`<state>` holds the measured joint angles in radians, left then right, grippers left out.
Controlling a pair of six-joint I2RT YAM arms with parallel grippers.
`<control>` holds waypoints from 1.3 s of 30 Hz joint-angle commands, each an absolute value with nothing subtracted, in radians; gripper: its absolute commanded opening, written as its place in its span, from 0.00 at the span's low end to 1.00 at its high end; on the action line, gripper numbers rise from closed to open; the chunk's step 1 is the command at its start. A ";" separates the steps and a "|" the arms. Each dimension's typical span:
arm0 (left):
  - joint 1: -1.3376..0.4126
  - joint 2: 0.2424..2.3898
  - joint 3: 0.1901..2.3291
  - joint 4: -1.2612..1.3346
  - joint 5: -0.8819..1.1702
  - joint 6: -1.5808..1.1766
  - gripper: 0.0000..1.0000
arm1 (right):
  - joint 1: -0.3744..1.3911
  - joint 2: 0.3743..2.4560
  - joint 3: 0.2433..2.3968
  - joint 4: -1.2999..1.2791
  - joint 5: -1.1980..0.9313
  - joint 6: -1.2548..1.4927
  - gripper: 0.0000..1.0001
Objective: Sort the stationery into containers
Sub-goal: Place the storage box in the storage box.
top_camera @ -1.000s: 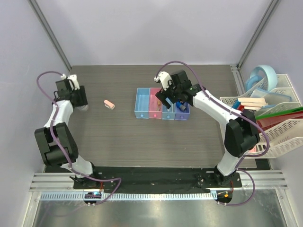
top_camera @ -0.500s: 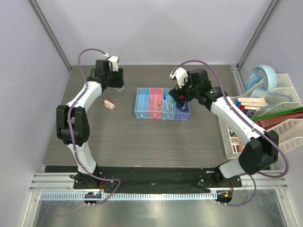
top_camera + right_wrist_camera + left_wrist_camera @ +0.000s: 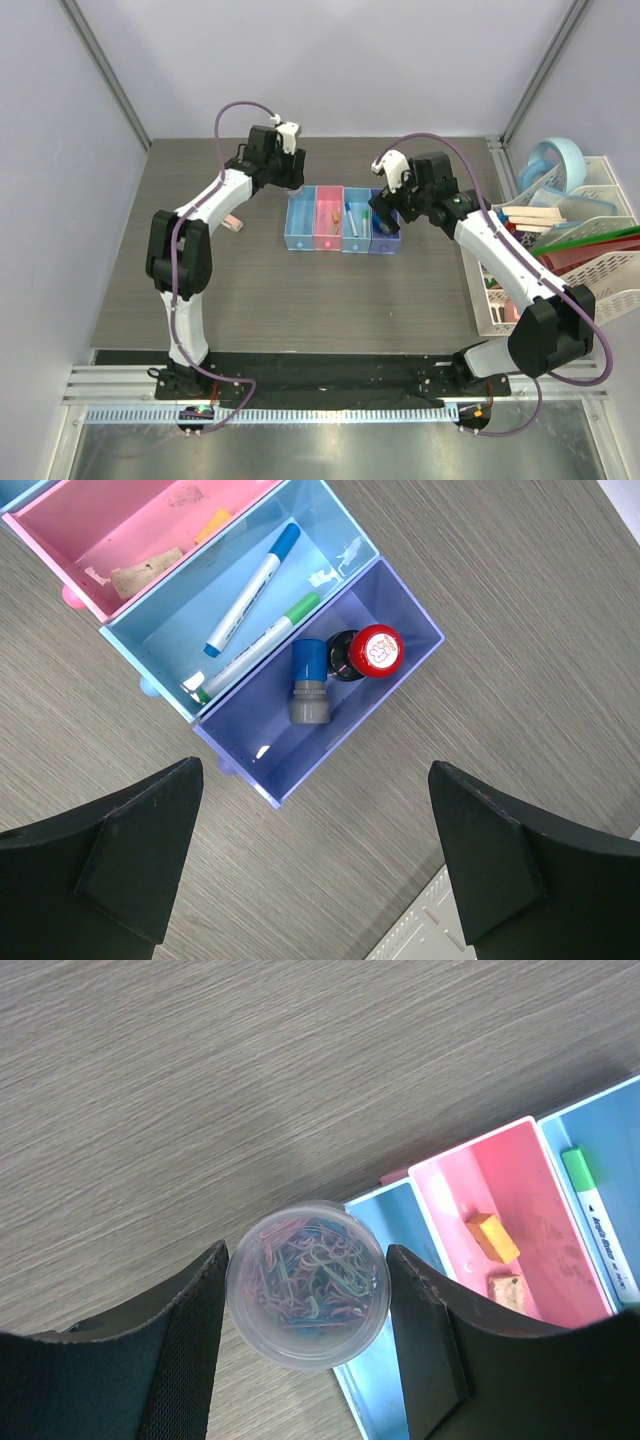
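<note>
Clamps the clear round tub [image 3: 307,1295], full of coloured paper clips, between the fingers [image 3: 190,1345] of the left gripper [image 3: 288,178], at the far corner of the bin row's [image 3: 299,240] leftmost light blue bin [image 3: 375,1400]; from the wrist view, resting on that rim or hanging above it cannot be told. Holds the right gripper [image 3: 315,770] over the row's right end, jaws spread wide with nothing between them. In the row's pink bin [image 3: 520,1180]: a tan block [image 3: 505,1290] and a small orange piece [image 3: 491,1237], apart. In the second light blue bin [image 3: 162,643], next rightward in the row: the blue-capped pen [image 3: 250,605] and the green-tipped pen [image 3: 255,658], side by side lengthwise. In the darker blue bin [image 3: 360,595] ending the row: the red-capped black bottle [image 3: 372,652] touching a blue-and-grey piece [image 3: 309,688]. Left of the row, well apart from it, on the table [image 3: 260,290]: the pink eraser [image 3: 233,223], beside the left arm.
</note>
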<state>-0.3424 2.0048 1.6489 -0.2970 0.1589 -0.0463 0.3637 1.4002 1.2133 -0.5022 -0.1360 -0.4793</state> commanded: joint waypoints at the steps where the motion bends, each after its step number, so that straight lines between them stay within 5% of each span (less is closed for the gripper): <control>1: -0.350 1.993 1.664 -0.278 0.179 -0.058 0.13 | 0.357 1.371 1.221 -0.486 -0.164 -0.468 1.00; 30: -0.419 1.974 1.516 -0.238 0.103 -0.040 0.13 | 0.353 1.353 1.197 -0.466 -0.190 -0.460 1.00; 33: -0.420 1.986 1.522 -0.235 0.092 -0.041 0.20 | 0.354 1.356 1.195 -0.466 -0.196 -0.459 1.00; 36: -0.425 1.999 1.539 -0.235 0.089 -0.049 0.43 | 0.353 1.362 1.195 -0.465 -0.202 -0.456 0.99; 39: -0.430 2.002 1.549 -0.233 0.089 -0.054 0.49 | 0.353 1.361 1.190 -0.465 -0.204 -0.456 1.00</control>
<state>-0.4240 1.9881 1.5131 -0.2546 0.1123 -0.0460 0.3576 1.3983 1.1942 -0.4950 -0.1856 -0.4679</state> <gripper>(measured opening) 0.605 0.996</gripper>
